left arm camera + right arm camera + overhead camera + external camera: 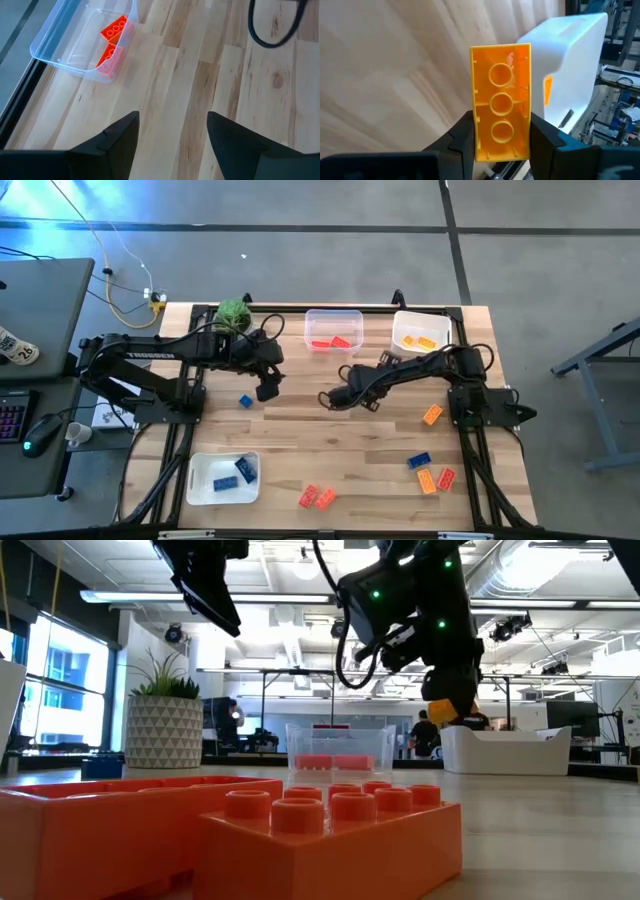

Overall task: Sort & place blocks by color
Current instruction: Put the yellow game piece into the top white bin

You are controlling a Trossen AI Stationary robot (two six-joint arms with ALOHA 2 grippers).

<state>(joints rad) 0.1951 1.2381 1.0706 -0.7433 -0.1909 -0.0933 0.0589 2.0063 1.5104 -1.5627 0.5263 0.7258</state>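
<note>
My right gripper [501, 135] is shut on an orange block [501, 100] and hangs above the wood between the clear tray [338, 752] and the white tray [570, 55]. The low view shows the block [445, 712] under the arm. My left gripper [172, 125] is open over bare wood [268, 387], past a loose blue block [245, 401]. Red blocks lie in the clear tray [112, 42]. Orange ones lie in the far white tray [420, 340], blue ones in the near white tray [240, 470]. My right gripper pinches the orange block between its two fingers, one on each long side [476, 125], at the end nearer the wrist. The fingers slant down from above. The block sticks out ahead along the fingers, hollow underside toward the wrist camera, lifted clear of the table.
Loose blocks lie on the near half of the table: two red [316, 498], an orange one [432, 415], and a blue with orange and red ones [428, 472]. A green potted plant [233, 315] stands at the far left corner. People move in the room beyond.
</note>
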